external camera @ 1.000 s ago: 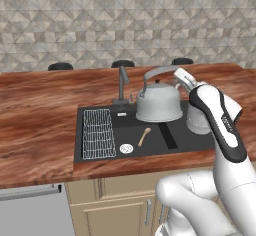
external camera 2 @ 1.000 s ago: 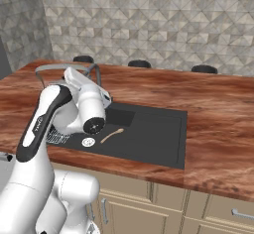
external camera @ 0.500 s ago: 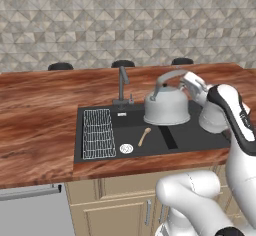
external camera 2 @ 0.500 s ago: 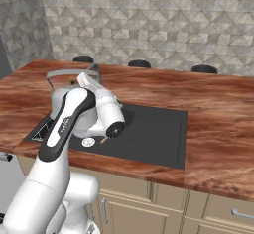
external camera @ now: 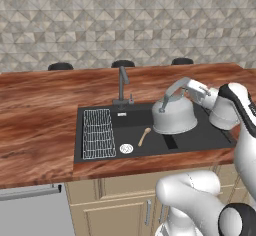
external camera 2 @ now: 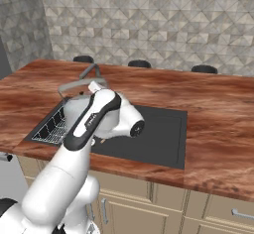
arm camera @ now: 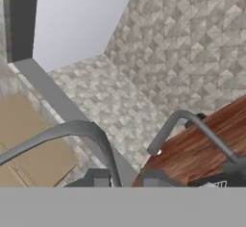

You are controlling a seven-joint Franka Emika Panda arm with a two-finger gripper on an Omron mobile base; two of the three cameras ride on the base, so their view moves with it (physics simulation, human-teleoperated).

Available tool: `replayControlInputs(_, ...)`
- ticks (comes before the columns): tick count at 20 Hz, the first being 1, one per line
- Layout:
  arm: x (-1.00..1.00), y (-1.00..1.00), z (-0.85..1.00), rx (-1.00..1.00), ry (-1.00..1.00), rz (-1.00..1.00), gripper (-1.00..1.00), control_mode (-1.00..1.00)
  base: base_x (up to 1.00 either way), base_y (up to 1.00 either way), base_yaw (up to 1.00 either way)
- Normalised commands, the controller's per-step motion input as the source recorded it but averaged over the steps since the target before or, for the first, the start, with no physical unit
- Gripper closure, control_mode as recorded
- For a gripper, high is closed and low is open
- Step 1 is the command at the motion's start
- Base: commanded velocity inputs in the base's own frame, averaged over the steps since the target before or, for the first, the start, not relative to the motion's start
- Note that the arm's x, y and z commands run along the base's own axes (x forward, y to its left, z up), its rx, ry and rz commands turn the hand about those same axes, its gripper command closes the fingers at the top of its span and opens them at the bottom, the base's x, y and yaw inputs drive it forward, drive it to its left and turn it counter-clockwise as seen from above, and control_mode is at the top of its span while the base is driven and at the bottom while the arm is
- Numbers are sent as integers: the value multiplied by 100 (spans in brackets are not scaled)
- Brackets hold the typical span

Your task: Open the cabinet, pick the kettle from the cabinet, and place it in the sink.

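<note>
Kettle hangs above sink basin — jaws gripping its handle (arched).

The arm (external camera 2: 94,124) is white and smooth, made of round fat parts, with black bands at its joints and a big white round bottom.

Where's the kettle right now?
In the left base view the kettle hangs above the black sink, right of the faucet and the wooden spoon, with the gripper shut on its arched handle.
</note>
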Motion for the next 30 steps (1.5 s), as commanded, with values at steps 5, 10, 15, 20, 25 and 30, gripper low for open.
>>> replayControlInputs(5,29,-3,-21,-5,-4,6,100,-100,0,0,0)
replayControlInputs(10,35,0,-19,0,-4,1,100,-100,0,0,0)
replayControlInputs(15,37,3,-22,-2,-4,0,100,-100,0,0,0)
replayControlInputs(20,39,16,-24,-12,-4,0,100,-100,0,0,0)
replayControlInputs(25,42,12,-21,-19,0,0,100,-100,0,0,0)
replayControlInputs(30,40,7,-20,-11,0,0,100,-100,0,0,0)
